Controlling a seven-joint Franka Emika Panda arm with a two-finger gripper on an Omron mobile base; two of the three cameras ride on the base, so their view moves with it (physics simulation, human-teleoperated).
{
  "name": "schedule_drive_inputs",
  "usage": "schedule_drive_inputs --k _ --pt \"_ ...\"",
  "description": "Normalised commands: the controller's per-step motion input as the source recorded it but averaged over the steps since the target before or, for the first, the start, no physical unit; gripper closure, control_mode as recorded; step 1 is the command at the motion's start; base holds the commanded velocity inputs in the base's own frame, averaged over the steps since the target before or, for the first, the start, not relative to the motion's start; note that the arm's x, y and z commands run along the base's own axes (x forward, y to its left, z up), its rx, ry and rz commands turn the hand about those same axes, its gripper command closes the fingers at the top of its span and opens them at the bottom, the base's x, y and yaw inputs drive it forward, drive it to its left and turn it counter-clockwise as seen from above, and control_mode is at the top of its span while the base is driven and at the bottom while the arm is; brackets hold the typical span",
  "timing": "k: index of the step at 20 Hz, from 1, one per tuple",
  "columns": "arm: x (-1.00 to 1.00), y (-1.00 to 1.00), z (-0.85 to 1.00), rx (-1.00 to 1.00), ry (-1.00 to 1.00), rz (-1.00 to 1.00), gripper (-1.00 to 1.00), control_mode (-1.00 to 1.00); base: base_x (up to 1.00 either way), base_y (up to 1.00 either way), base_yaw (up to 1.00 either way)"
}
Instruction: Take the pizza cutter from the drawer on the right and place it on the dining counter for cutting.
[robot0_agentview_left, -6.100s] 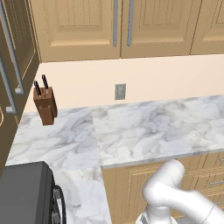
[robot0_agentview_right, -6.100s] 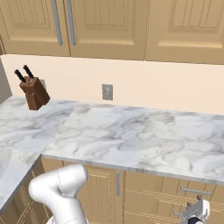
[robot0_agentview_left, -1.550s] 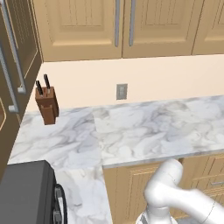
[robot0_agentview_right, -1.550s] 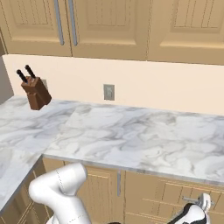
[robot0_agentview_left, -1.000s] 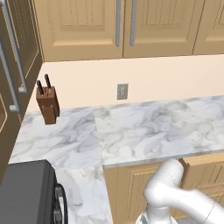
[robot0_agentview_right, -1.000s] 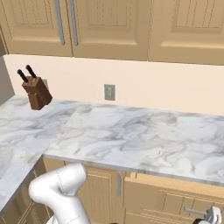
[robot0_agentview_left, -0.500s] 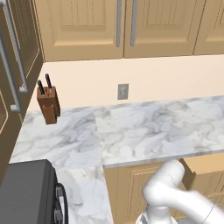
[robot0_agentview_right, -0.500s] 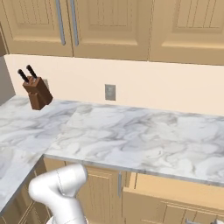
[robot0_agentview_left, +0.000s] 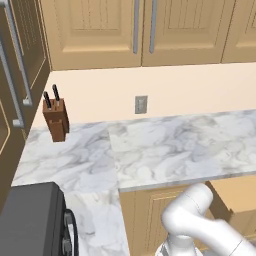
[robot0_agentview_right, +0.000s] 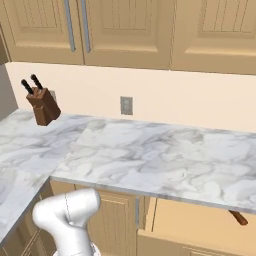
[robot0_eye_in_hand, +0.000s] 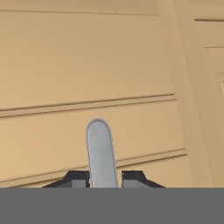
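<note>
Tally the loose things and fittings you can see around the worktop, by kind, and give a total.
Knife block: 1
Knife handles in the block: 2
Wall sockets: 2
Open drawer: 1
Pizza cutter handle: 1
Total: 7

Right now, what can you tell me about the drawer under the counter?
The drawer is a light tan wooden box with plain flat sides, pulled partly out from under the marble worktop. Inside, a reddish-brown handle pokes out from under the worktop's edge. The gripper is shut on the drawer's steel bar handle.
</note>
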Motion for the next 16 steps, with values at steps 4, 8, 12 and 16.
schedule_drive_inputs --k 4,8,12,16 --pt "-0.86 -0.28 -0.32 0.00 -0.04 -0.03 1.00 -1.00 0.00 0.00 0.00" --pt "-0.77 -0.23 -0.30 0.00 -0.04 -0.02 1.00 -1.00 0.00 0.00 0.00" --pt "-0.80 -0.29 -0.28 0.00 -0.04 -0.01 1.00 -1.00 0.00 0.00 0.00" --pt "-0.78 -0.32 -0.26 0.00 -0.05 0.00 1.00 -1.00 0.00 0.00 0.00"
